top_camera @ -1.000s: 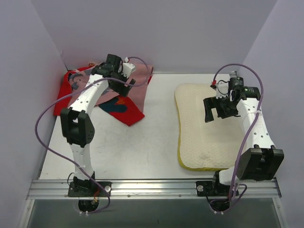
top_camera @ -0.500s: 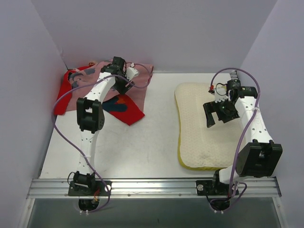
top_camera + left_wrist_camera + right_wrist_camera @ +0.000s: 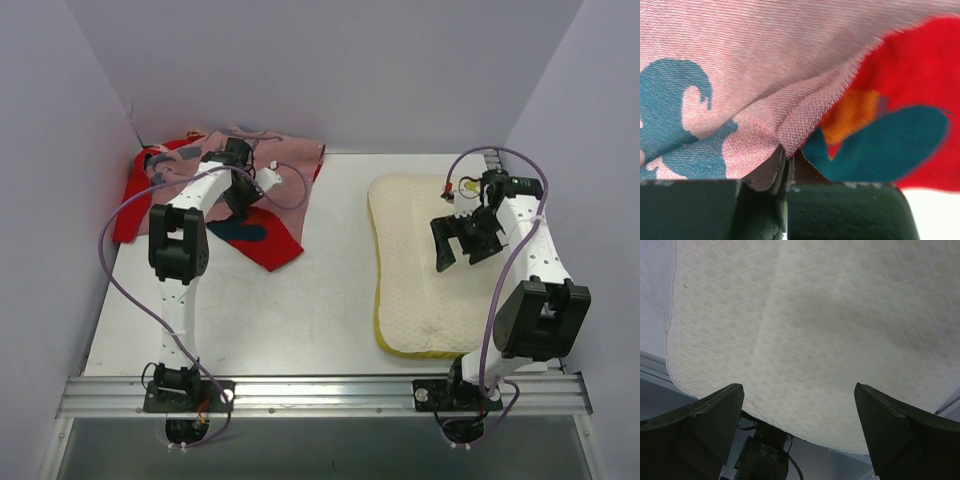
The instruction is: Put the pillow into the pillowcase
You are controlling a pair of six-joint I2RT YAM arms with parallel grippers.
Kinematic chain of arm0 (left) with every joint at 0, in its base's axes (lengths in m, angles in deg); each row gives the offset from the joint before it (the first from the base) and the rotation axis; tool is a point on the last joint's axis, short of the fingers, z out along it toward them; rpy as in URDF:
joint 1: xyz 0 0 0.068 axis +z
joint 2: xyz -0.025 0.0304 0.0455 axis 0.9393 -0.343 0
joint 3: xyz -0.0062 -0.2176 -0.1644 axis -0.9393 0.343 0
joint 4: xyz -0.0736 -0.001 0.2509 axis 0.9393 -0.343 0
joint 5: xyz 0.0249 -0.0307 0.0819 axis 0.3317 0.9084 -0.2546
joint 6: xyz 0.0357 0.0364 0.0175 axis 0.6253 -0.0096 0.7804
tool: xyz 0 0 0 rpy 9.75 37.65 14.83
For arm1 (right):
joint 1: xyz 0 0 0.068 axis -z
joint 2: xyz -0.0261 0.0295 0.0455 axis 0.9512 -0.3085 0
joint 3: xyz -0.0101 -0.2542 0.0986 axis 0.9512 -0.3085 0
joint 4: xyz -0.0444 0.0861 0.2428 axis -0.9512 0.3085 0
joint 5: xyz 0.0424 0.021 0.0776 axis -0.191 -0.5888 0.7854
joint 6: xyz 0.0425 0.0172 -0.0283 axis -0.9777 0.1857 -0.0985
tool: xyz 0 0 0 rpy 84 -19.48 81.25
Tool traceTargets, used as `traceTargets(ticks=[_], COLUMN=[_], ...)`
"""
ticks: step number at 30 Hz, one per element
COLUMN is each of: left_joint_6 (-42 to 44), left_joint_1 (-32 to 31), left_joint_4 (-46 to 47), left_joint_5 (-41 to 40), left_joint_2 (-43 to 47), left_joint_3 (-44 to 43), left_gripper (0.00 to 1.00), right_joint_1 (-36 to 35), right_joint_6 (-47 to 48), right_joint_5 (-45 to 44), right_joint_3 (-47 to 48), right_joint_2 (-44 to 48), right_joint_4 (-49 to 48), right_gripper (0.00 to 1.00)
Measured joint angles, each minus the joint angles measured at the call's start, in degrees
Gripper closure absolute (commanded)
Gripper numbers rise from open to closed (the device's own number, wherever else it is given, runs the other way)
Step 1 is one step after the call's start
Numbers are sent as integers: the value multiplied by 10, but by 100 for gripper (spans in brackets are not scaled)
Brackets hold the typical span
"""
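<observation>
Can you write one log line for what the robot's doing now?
left gripper: shut on pillowcase fold | right gripper: open over pillow | pillow: not in pillowcase

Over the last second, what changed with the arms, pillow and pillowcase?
The left gripper moved down onto the pillowcase and shut on a pink fold of it. The right gripper, open, drifted slightly over the pillow. The pillow stayed put.

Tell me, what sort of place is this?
Likely a robotics test cell: plain walls box in a white table, two arms bolted to a metal rail, a pillow and pillowcase laid out.
</observation>
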Motion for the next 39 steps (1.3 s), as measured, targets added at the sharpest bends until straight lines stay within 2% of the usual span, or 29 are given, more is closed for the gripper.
traceTargets(ticks=[3, 5, 11, 14, 18, 19, 21, 25, 27, 28, 29, 30, 31, 32, 35, 39], left_joint_6=[10, 16, 71, 98, 127, 133, 142, 129, 112, 103, 89, 75, 65, 52, -1, -83], left_joint_1=[-3, -9, -33, -42, -66, -73, -82, -69, -47, -37, -20, -5, 16, 35, 75, 82], left_joint_4=[-24, -39, -72, -108, -163, -172, -197, -227, -233, -234, -232, -230, -226, -222, -197, -105], left_joint_5=[34, 61, 134, 163, 214, 222, 239, 258, 272, 276, 283, 289, 290, 289, 278, 222], left_joint_2=[38, 96, 362, 451, 471, 468, 463, 470, 478, 480, 482, 482, 481, 475, 433, 358], left_joint_3=[25, 63, 239, 334, 450, 476, 512, 503, 460, 438, 407, 378, 360, 338, 284, 284], left_gripper=[100, 100, 100, 100, 100, 88, 83, 78, 69, 68, 58, 58, 39, 32, 28, 32], right_joint_1=[1, 1, 0, -10, -59, -75, -104, -147, -164, -172, -178, -185, -191, -198, -220, -245], right_joint_6=[0, 0, -1, -1, -2, -3, -7, -19, -29, -34, -38, -42, -49, -54, -71, -82], right_joint_5=[12, 19, 48, 64, 80, 84, 90, 99, 101, 101, 100, 99, 95, 92, 86, 82], right_joint_3=[24, 45, 115, 144, 165, 170, 183, 219, 254, 270, 286, 300, 315, 332, 379, 395], right_joint_2=[-11, -14, -33, -49, -70, -78, -100, -150, -181, -195, -208, -221, -233, -247, -290, -329], right_joint_4=[4, 6, 26, 31, 33, 33, 32, 28, 24, 20, 15, 9, 5, 0, -18, -35], right_gripper=[1, 2, 8, 13, 21, 23, 26, 26, 24, 23, 23, 23, 23, 23, 25, 28])
